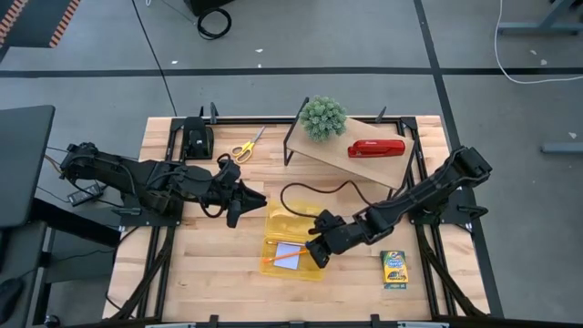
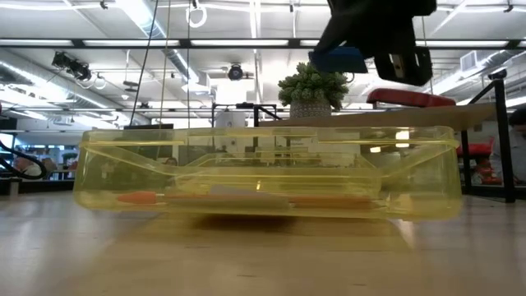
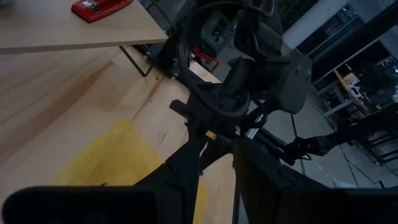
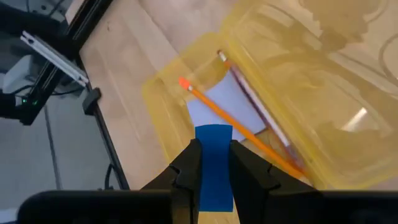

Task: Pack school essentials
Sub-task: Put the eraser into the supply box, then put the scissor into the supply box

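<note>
high view: right pincer [image 1: 318, 254] over translucent yellow plastic case [image 1: 293, 242] on wooden surface [image 1: 200, 273]; left pincer [image 1: 239, 202] beside case, grip unclear; green-and-yellow crayon box [image 1: 394, 269] lies apart | low view: small blue eraser [image 2: 339, 58] above case | right wrist view: right pincer clamps eraser over orange pencil [image 4: 239, 131], pale blue square notepad [image 4: 233, 102]

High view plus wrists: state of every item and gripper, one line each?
yellow case: open, lid flat on table
orange pencil: inside case
pink pen: inside case
notepad: inside case, under pencil
blue eraser: held above case
right gripper: shut on blue eraser
left gripper: beside case, holding nothing visible
scissors: on table
crayon box: on table
stapler: on shelf
</note>
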Controlling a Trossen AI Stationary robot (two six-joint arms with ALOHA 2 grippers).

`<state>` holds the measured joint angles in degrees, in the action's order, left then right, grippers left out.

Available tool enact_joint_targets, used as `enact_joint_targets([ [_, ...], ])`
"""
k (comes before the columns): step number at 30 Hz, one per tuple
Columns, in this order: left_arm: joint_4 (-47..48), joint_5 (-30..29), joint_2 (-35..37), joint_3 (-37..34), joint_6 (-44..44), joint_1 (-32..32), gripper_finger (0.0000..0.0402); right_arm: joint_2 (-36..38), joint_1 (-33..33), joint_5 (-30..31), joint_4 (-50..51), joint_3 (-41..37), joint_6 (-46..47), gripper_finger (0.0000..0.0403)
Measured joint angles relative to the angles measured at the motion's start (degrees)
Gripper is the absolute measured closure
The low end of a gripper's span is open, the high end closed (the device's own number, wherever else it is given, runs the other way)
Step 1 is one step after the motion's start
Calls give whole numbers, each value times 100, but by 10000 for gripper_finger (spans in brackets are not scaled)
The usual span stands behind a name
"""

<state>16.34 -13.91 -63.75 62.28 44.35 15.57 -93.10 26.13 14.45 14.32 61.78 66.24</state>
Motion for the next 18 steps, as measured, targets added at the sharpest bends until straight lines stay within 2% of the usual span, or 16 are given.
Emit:
enact_joint_targets([
  [18, -1, 0, 0, 0, 151, 5, 294, 0, 118, 215, -185, -208, -26, 245],
])
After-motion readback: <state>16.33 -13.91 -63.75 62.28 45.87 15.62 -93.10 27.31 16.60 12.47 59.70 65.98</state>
